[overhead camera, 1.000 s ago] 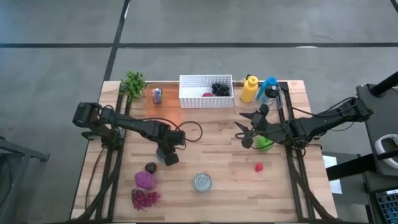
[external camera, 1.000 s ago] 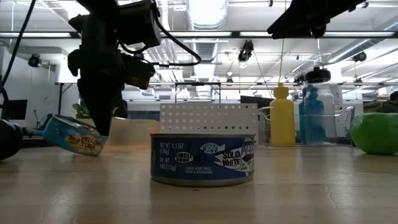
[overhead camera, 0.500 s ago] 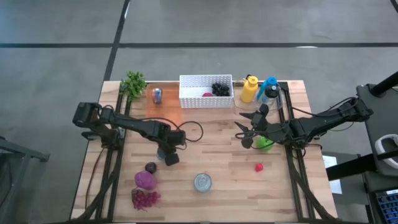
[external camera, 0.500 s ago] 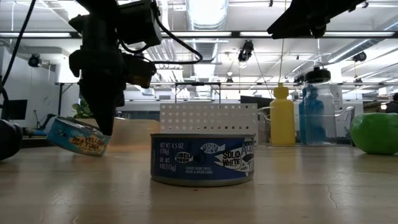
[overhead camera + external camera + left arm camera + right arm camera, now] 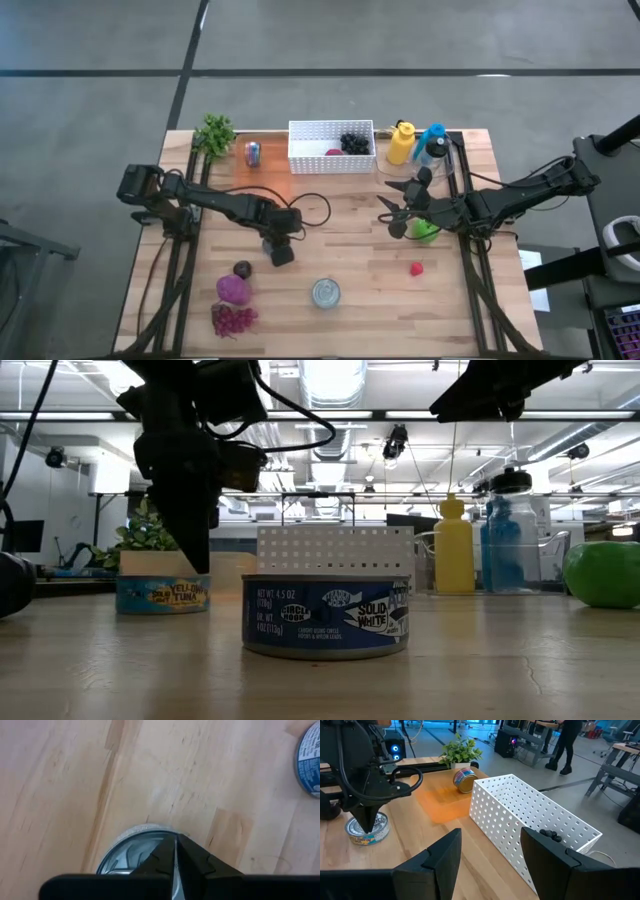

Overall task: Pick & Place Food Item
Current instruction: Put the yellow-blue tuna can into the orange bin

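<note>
A yellow-labelled tuna can (image 5: 160,595) sits flat on its base on the table; it also shows as the tuna can (image 5: 367,832) in the right wrist view. My left gripper (image 5: 197,560) is shut and points straight down at the can's top (image 5: 132,855), near its rim. From above, my left gripper (image 5: 281,251) hides the can. My right gripper (image 5: 490,870) is open. It hovers right of centre as the right gripper (image 5: 387,216), beside a green fruit (image 5: 427,232), and touches nothing. My left gripper has its shut fingertips (image 5: 364,824) pointing down at the tuna can's top, close to the rim (image 5: 150,826). I cannot tell whether they touch the lid or stand just above it. The can rests flat on the table.
A white basket (image 5: 332,147) at the far edge holds dark grapes. Beside it stand a yellow bottle (image 5: 401,142), a blue bottle (image 5: 432,142), a lying drink can (image 5: 253,152) and a plant (image 5: 214,133). Near the front are a blue-labelled can (image 5: 326,293), a red berry (image 5: 416,268) and purple fruits (image 5: 233,289).
The tuna can was tilted with one edge raised; it has come down and now sits flat and upright on the table. My left gripper has moved a little toward the table's right edge, still pointing down and shut.
</note>
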Motion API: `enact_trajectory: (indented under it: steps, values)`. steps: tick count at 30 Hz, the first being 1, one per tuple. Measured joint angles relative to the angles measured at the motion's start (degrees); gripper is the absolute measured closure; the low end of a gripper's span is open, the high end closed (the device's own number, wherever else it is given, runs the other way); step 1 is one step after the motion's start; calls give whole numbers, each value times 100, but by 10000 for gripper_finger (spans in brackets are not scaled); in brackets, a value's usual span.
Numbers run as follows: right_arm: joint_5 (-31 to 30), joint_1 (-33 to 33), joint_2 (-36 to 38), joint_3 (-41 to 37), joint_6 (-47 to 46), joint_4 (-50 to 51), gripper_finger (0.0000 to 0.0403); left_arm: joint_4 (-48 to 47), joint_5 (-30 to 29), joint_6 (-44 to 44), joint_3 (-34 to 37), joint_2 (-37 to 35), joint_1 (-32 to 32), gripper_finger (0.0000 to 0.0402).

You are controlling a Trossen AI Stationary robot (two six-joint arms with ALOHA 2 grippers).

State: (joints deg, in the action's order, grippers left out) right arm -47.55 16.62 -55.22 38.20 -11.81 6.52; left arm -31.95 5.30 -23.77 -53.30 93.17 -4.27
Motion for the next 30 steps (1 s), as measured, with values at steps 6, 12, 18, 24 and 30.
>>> enact_trajectory:
  steps: [6,12,18,24,30]
  values:
    - [0,0,0,0,0,0,204,104,-41,131,0,0,-2,378]
    - [0,0,0,0,0,0,204,102,-148,147,0,0,-2,378]
    - [0,0,0,0,0,0,204,203,-240,151,17,2,-2,378]
    - [0,0,0,0,-2,0,204,226,-280,162,-24,168,-2,378]
    - [0,0,0,0,0,-2,204,307,-278,294,-20,193,-2,378]
